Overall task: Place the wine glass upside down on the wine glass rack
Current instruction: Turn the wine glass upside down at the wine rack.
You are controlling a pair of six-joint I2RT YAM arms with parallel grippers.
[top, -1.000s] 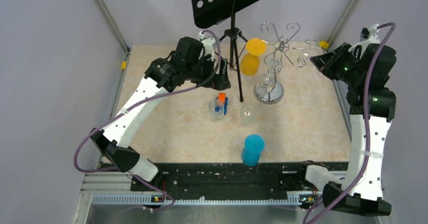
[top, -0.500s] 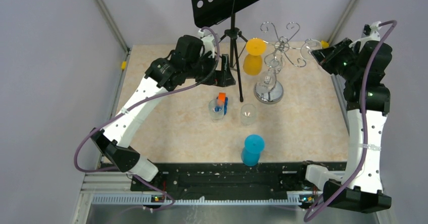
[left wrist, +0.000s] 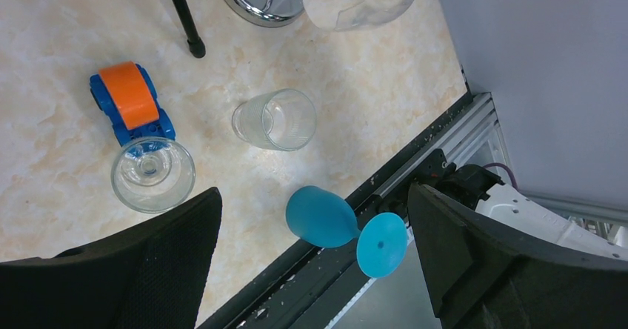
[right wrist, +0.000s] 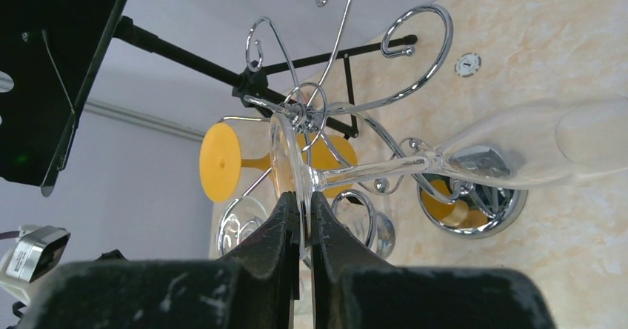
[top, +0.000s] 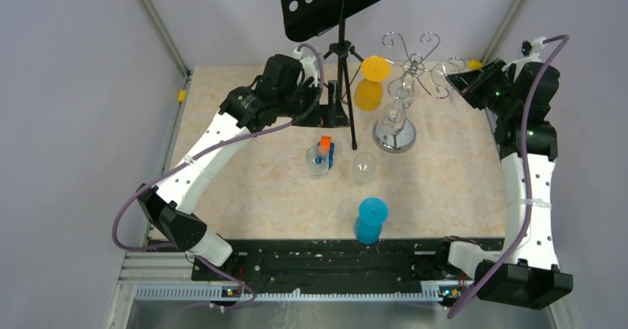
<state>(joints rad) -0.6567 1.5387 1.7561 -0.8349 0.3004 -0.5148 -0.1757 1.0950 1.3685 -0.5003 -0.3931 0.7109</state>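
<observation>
My right claw (right wrist: 301, 199) is clamped together on the wine glass (right wrist: 474, 151), its fingers pinching the rim of the round foot. In the right wrist view the foot stands edge-on straight ahead of the fingertips. From there the stem runs out sideways to the right of the claw, and the bowl lies farther right, its mouth pointing away to that side. So the long axis of the glass lies across the claw, not in line with the fingers. The overhead view shows the glass too faintly for me to judge its tilt against the table.

The wine glass rack (right wrist: 296, 110) is right in front of the claw. The knot where its curled chrome arms meet sits just beyond the top edge of the foot, and one arm crosses near the stem. I cannot tell whether glass and wire touch. The rack's domed base (right wrist: 474, 203) shows beyond and to the right of the claw, partly through the bowl. An orange wine glass (right wrist: 222, 162) is well beyond the fingertips, on the far side of the rack.

My left claw (left wrist: 315, 192) stands wide apart and holds nothing. Between and beyond its fingers are a blue wine glass (left wrist: 326, 218), a clear tumbler (left wrist: 275, 119) and a blue and orange toy car (left wrist: 129, 107).
</observation>
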